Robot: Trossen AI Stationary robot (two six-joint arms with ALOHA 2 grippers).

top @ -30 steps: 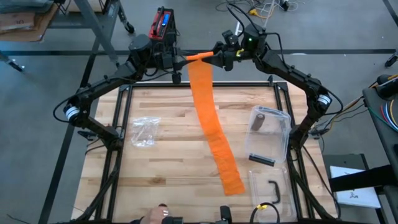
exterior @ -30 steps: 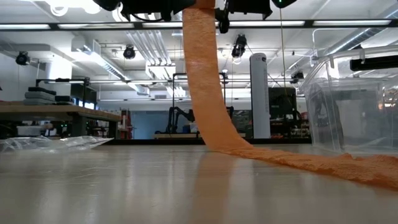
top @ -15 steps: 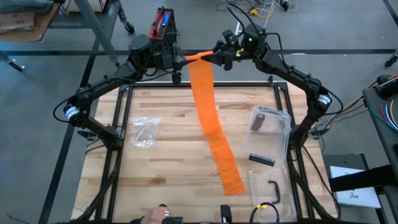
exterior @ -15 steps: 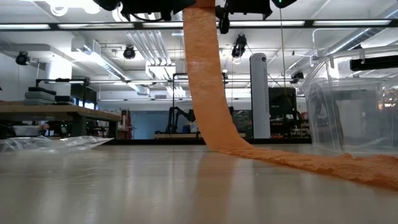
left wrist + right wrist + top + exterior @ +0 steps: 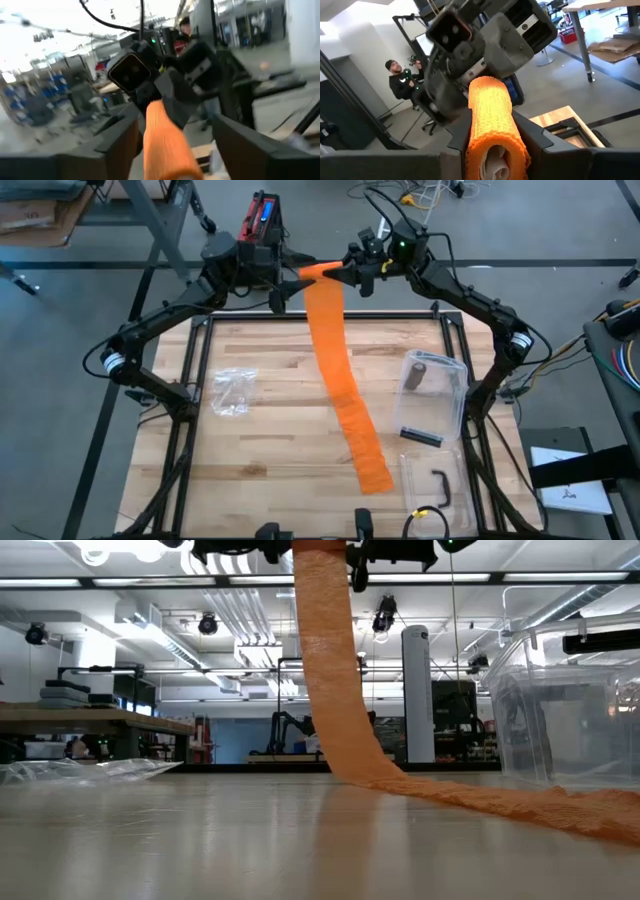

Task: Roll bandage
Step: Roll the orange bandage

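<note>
The orange bandage is partly rolled. Its roll [image 5: 318,272] is held high over the table's far edge. The unrolled strip [image 5: 335,370] hangs down from the roll, and its tail [image 5: 372,470] lies on the wooden table [image 5: 270,440]. My right gripper [image 5: 492,150] is shut on the roll from the right. My left gripper [image 5: 172,145] is open, its fingers standing either side of the roll's left end [image 5: 165,145] with gaps showing. My right gripper pinches the roll's right end [image 5: 492,115] between its two fingers, one on each side. The fingers [image 5: 537,142] come in level from the table's right and lie along the roll. The roll is lifted clear, the strip hanging slack below it to the table.
A clear plastic box [image 5: 432,395] stands at the table's right, a black L-shaped tool [image 5: 440,485] near it in front. A crumpled clear bag [image 5: 232,392] lies at the left. A red and black device [image 5: 262,220] sits beyond the far edge. A person [image 5: 400,80] is in the room behind.
My left gripper has opened and turned in place at the roll. The bandage roll stays up where it was, and the strip and its tail on the table have not moved.
</note>
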